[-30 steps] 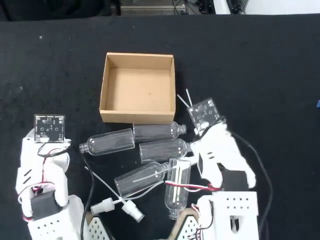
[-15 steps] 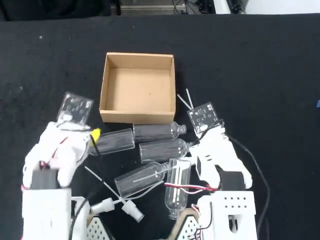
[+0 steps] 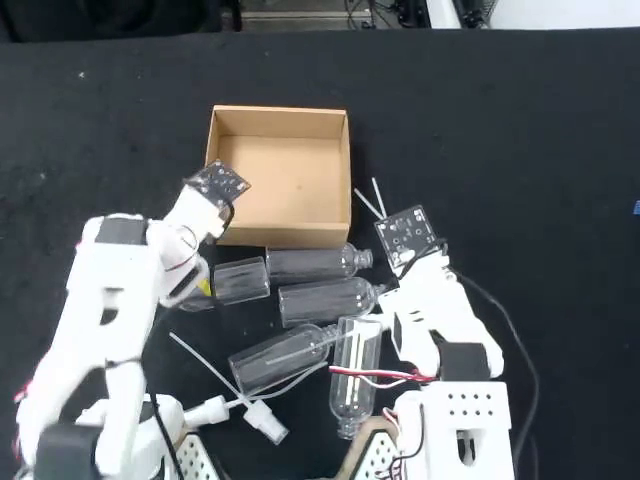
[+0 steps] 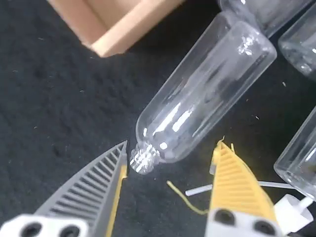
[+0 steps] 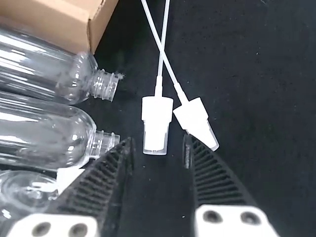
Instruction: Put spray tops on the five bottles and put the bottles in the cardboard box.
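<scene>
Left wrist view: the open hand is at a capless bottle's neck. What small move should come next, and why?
Probably ease the left hand slightly forward, then close it. Its fingers stand open on either side of the bottle, with only the threaded neck between the tips. A deeper hold on the shoulder looks firmer.

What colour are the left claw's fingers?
The left gripper has one yellow finger, one grey; clearest in the left wrist view.

A black table [image 3: 520,120] is seen, and an open cardboard box [image 3: 276,234] is set on it near the middle. Five clear bottles [image 3: 325,300] are laid on their sides at the box's 6 o'clock. Two white spray tops [image 5: 157,126] are laid at the box's 4 o'clock, and two more [image 3: 268,422] at the bottles' 7 o'clock.
</scene>
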Controlling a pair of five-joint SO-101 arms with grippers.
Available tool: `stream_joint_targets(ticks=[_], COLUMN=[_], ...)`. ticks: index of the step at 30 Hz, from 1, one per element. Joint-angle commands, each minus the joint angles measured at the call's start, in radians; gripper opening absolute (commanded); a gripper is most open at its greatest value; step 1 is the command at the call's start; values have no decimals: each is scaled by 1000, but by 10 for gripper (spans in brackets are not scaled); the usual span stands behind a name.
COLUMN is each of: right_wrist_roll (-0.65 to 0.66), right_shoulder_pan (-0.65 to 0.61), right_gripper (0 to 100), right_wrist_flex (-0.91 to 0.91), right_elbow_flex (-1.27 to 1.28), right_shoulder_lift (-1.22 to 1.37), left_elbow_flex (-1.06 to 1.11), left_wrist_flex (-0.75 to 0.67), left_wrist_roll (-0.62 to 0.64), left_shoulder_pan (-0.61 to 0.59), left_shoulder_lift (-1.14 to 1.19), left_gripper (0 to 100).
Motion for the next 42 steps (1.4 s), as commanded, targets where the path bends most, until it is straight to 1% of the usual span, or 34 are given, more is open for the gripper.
stream_joint_targets(ticks=[1,3,5,9,16,17,21,23,28,33,35,37,38,42], right_wrist_roll=[-8,-8,-8,-8,-8,-8,-8,-8,-8,-6,-3,-3,-3,-3], right_shoulder_pan=[-9,-9,-9,-9,-9,-9,-9,-9,-9,-8,-8,-8,-8,-8], right_gripper=[152,152,152,152,152,152,152,152,152,152,152,152,152,152], right_wrist_flex=[-26,-26,-26,-26,-26,-26,-26,-26,-26,-71,-104,-114,-112,-110], right_elbow_flex=[-2,-2,-2,-2,-2,-2,-2,-2,-2,27,48,51,51,51], right_shoulder_lift=[7,7,7,7,7,7,7,7,7,7,7,7,7,7], left_elbow_flex=[-97,-107,-99,-59,-25,-18,-2,-12,-12,-13,-13,-13,-15,-44], left_wrist_flex=[6,-8,-54,-106,-97,-97,-89,-43,72,121,127,129,129,130], left_wrist_roll=[-11,-11,-11,-11,-26,-29,-31,-37,-160,-313,-342,-342,-338,-338], left_shoulder_pan=[16,16,10,16,38,39,33,31,22,-84,-105,-105,-102,-87], left_shoulder_lift=[94,144,178,204,204,204,204,204,175,107,91,77,71,43], left_gripper=[253,253,253,253,250,238,133,106,106,106,106,120,144,292])
